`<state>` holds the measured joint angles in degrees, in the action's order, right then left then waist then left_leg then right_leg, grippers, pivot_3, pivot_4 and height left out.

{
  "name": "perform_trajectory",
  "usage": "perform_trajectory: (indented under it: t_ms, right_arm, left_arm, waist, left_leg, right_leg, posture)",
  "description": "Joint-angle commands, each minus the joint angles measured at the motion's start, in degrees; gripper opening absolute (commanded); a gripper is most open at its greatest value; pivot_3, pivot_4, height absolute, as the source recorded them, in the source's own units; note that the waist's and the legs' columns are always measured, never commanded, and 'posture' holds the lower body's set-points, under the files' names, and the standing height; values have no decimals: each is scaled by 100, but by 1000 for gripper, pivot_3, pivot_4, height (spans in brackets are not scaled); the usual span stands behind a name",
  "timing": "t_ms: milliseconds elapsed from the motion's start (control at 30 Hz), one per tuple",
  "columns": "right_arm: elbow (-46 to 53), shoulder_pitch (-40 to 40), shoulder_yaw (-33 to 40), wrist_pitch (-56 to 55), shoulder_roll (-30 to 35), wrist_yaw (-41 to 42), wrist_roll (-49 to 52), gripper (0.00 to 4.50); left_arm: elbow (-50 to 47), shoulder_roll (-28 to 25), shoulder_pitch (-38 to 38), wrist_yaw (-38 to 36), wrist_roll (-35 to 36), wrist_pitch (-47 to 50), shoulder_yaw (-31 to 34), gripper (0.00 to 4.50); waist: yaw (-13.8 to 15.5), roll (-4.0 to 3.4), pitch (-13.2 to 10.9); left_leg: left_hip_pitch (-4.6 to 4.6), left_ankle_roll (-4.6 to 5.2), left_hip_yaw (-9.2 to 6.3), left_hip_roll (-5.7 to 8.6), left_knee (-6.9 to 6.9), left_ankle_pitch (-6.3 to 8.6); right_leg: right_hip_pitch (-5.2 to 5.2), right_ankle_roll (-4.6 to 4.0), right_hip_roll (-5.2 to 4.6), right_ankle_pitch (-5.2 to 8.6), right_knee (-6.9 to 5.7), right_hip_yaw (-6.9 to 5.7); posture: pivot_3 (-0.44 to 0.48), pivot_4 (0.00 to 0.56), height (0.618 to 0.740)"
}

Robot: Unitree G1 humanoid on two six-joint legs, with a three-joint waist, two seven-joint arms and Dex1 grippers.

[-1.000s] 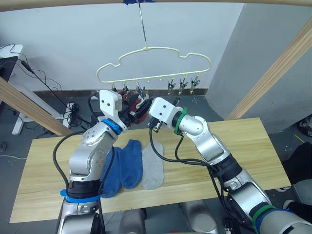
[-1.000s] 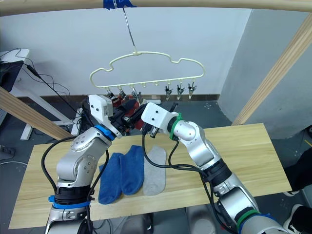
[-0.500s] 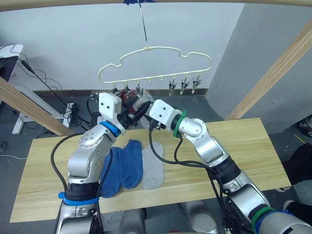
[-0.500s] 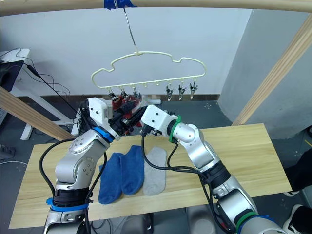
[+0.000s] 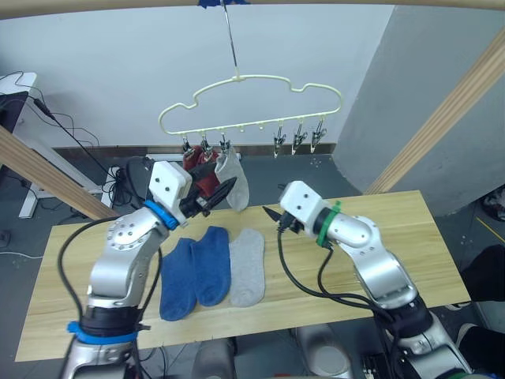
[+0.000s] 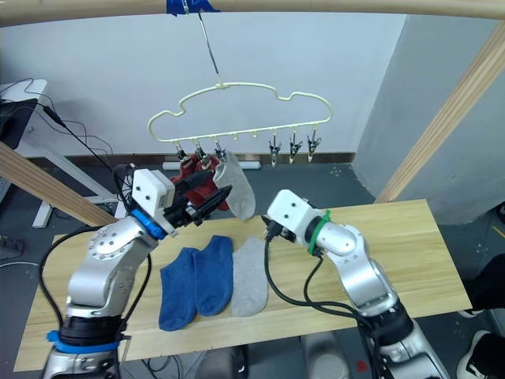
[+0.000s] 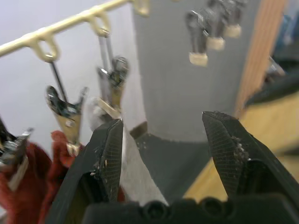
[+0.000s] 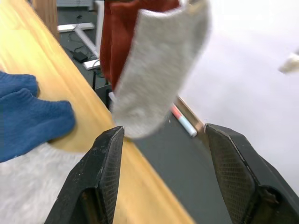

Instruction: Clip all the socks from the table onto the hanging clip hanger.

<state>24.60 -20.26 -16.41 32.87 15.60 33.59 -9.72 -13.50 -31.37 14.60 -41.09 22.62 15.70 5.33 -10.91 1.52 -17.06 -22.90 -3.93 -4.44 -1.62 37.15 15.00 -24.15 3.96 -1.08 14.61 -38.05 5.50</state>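
The desk [image 5: 394, 237] stretches wide under me, and on its left part three socks lie side by side, toes toward me: two blue socks [image 5: 196, 267] touching each other and a grey sock on the desk [image 5: 248, 267] just beside them, laid flat so I can pick each one off singly. Above the far edge hangs the clip hanger [image 5: 252, 99] by its long hook, its row of clips low enough for my arms to reach. Two rust red socks [image 5: 199, 170] hang from its leftmost clips, and a grey hanging sock [image 5: 233, 180] dangles from the next clip along, so I judge half the job done and the three free clips [image 5: 298, 136] on the right waiting. My left claw [image 5: 217, 195] sits just in front of the hung socks, its fingers spread wide and holding nothing, near that grey sock's clip. My right claw [image 5: 272, 215] hovers over the desk near the grey sock lying there, fingers likewise apart and empty, well placed to go down for it
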Motion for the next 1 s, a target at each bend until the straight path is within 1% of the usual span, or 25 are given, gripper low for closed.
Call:
perform_trajectory:
  t_ms: [33,133,200,367,533,800,1000]
  right_arm:
    - [739,49,473,295,-166,-211,338,2848]
    - [994,-55,675,478,-267,-324,532,2848]
    - [1035,-157,699,684,-390,-420,654,2848]
    - [894,-502,750,905,-815,-766,910,2848]
    - [580,-861,852,1099,-1282,-1321,991,2848]
    - [123,-1202,911,1188,-1461,-1748,986,2848]
    - [-158,-1344,881,1145,-1486,-1850,1060,2848]
  left_arm:
    - [-458,-317,-136,-530,354,58,121,2967]
    - [-715,-601,-94,-740,996,706,334,2967]
    - [-816,-740,-19,-843,1077,776,350,2967]
    - [-858,-916,69,-1004,759,442,234,2967]
    - [-813,-815,183,-951,590,266,122,2967]
    - [-848,-672,207,-900,443,146,-65,2967]
    - [-813,-574,234,-859,388,129,-110,2967]
  waist:
    - [-1,0,0]
    - [-1,0,0]
    - [-5,0,0]
    - [-9,0,0]
    - [-1,0,0]
    - [-1,0,1]
    - [-2,-1,1]
  left_leg:
    - [0,0,1,0,-1,0]
    - [0,0,0,-1,-1,0]
    - [1,0,0,-1,-1,0]
    - [1,0,2,-1,-6,0]
    - [-1,0,1,-1,-9,0]
    - [-2,0,1,-1,-10,0]
    - [-2,0,1,-1,-9,0]
  right_leg:
    - [0,0,0,0,0,1]
    - [-1,0,0,0,0,0]
    - [-1,1,2,1,0,0]
    - [-4,0,2,1,2,1]
    - [-6,-1,2,0,4,0]
    - [-8,-2,0,0,3,0]
    - [-8,-2,0,0,1,0]
  posture:
    - [-226,289,740]
    - [-228,286,740]
    - [-227,283,740]
    - [-211,279,740]
    - [-206,276,740]
    - [-201,271,740]
    - [-201,266,740]
